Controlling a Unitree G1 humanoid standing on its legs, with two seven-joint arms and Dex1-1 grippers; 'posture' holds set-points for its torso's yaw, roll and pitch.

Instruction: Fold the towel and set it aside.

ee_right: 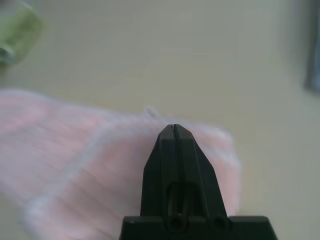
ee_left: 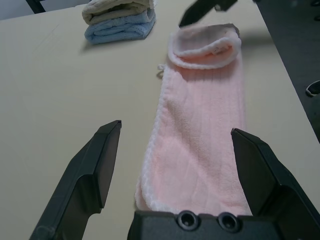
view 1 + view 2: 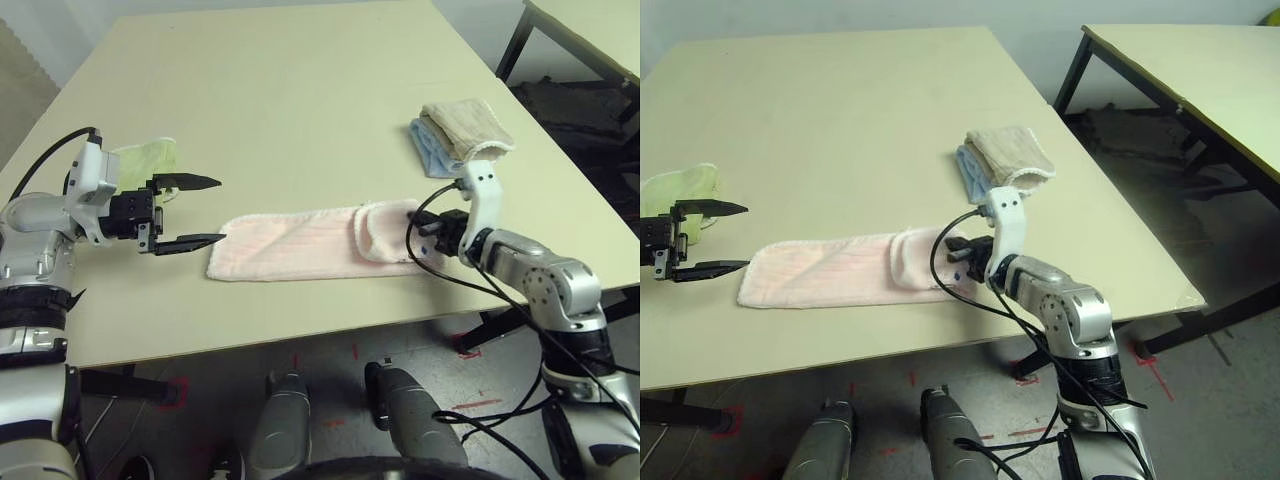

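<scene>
The pale pink towel [image 3: 290, 245] lies as a long strip near the table's front edge, its right end folded back over itself [image 3: 378, 230]. My left gripper [image 3: 200, 212] hovers open just off the towel's left end, its two fingers spread wide with nothing between them; its wrist view looks along the towel [image 2: 200, 100]. My right gripper [image 3: 418, 228] is at the towel's folded right end, shut. In the right wrist view its fingers [image 1: 173, 145] are pressed together above the towel [image 1: 75, 165], with no cloth seen between them.
A small light-green cloth [image 3: 150, 158] lies behind my left gripper. Folded beige and blue cloths [image 3: 460, 135] are stacked at the right, beyond my right wrist. The table's front edge [image 3: 300, 335] is close. A second table [image 3: 1200, 70] stands at the far right.
</scene>
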